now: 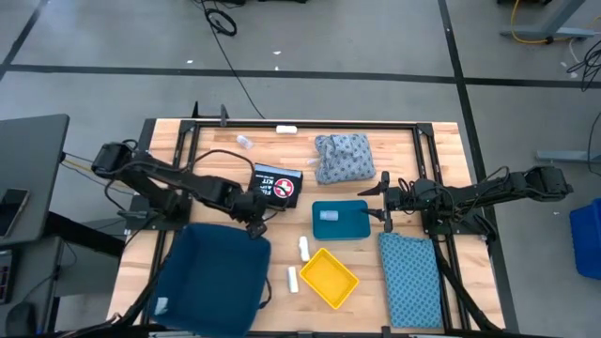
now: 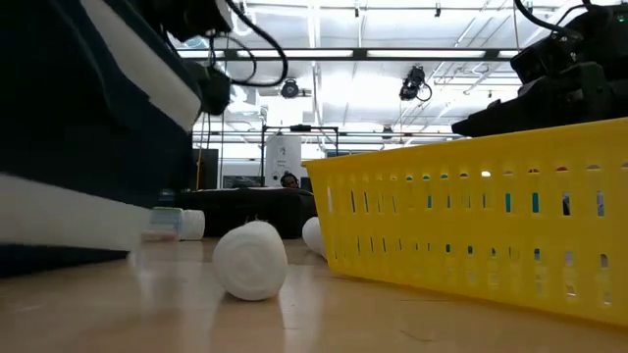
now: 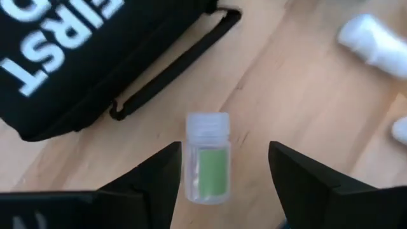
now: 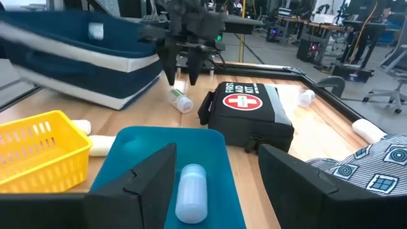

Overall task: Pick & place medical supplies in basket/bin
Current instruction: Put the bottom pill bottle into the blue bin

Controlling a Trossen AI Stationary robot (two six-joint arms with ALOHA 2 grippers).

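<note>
My left gripper [image 3: 224, 149] is open and hangs above a small clear vial with a green label [image 3: 206, 159], one finger on each side. That vial lies on its side on the wood between the black first aid kit [image 1: 279, 185] and the navy bin [image 1: 211, 277]. My right gripper [image 4: 216, 152] is open over the teal tray [image 1: 340, 221], where another clear vial [image 4: 191, 191] lies. Two white rolls [image 1: 303, 247] lie by the yellow basket [image 1: 329, 277]. The grey-blue cloth bundle [image 1: 343, 158] and the flat blue cloth [image 1: 410, 277] rest on the table.
A third vial [image 1: 244, 142] and a white stick [image 1: 286, 129] lie near the table's far edge. In the low view a white roll [image 2: 250, 260] lies to the left of the yellow basket [image 2: 481, 226]. A black frame [image 1: 300, 123] runs round the work area.
</note>
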